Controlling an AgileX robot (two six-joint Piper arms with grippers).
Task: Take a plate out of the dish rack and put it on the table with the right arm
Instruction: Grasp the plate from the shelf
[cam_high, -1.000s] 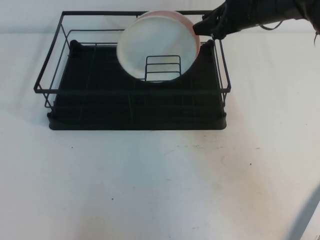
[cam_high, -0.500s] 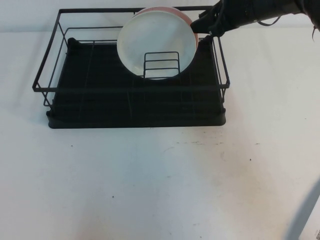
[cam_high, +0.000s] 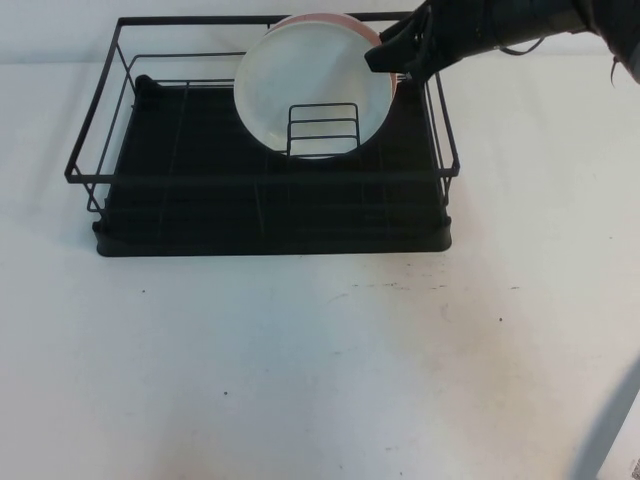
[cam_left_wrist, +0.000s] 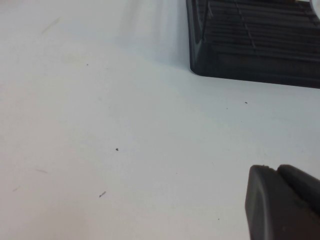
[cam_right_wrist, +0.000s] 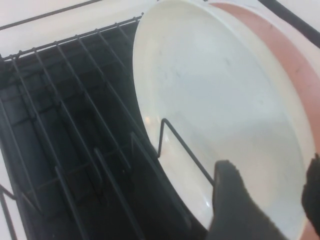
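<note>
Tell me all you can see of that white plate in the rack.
The plate is round, white with a faint green tint, smooth and glossy, with a low raised rim. It stands on edge in the dish rack, leaning back against a pink plate behind it, its lower part behind a small wire holder. The right gripper, open, straddles its upper right rim, one finger in front of its face. The left gripper stays away, low over the table.

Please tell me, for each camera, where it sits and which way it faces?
High: raised on the robot's side, looking down at table, dish rack, right end effector.
Left wrist: low over the table; left end effector, rack corner.
Right wrist: faces the plate; open right end effector astride its rim.
Shared: rack, plate.
</note>
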